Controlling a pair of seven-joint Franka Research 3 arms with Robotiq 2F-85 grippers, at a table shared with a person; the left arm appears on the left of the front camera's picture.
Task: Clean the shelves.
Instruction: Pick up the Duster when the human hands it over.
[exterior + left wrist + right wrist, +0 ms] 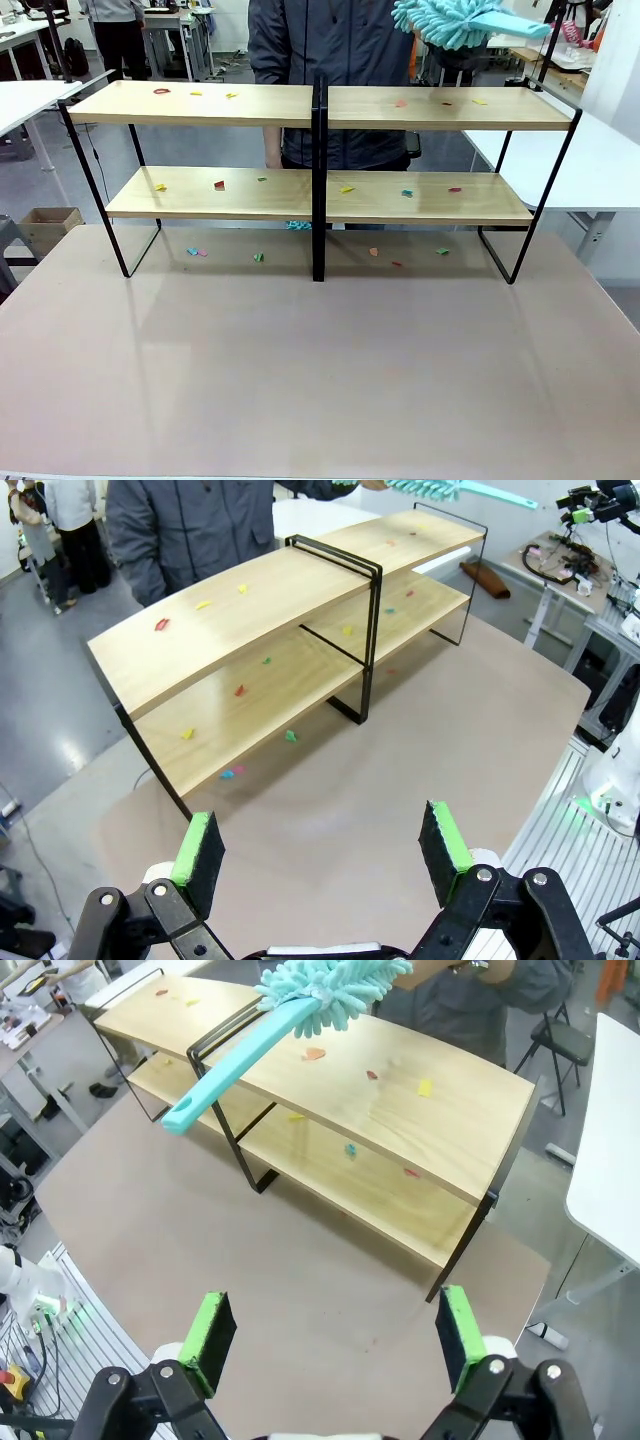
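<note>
Your left gripper [320, 842] stands wide open, nothing between its pads [200, 848]; the shelves [270, 595] lie ahead of it, well apart, coloured scraps [162, 624] dotting them. Your right gripper [335, 1325] is equally wide and empty, the shelves ahead of it too. Above them a person holds a teal duster [283, 1022], its handle [220, 1075] reaching out towards this gripper. I judge the shelves stiff but light, liable to slide if pushed. The duster's head [335, 990] looks soft, so take the rigid handle near its free end
</note>
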